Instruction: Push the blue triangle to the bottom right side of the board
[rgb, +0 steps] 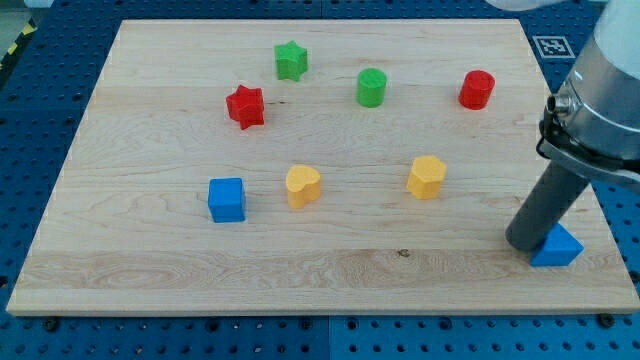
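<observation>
Arm: dark straight rod slanting down from the view's upper right; no claw fitted, so no jaw state applies. My tip (524, 243) touches the left side of the blue plastic triangle (558, 246), which sits at the pale wooden board's (330, 270) bottom-right corner.

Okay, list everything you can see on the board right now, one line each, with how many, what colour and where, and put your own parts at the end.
board: one, pale wood, fills most of the view
green star: one, green, top, left of centre
green cylinder: one, green, top centre
red cylinder: one, red, top right
red star: one, red, upper left
blue cube: one, blue, lower left
yellow heart: one, yellow, middle row
yellow hexagon: one, yellow, middle row
blue triangle: one, blue, bottom right corner
my tip: one, dark rod, against the blue triangle's left side
</observation>
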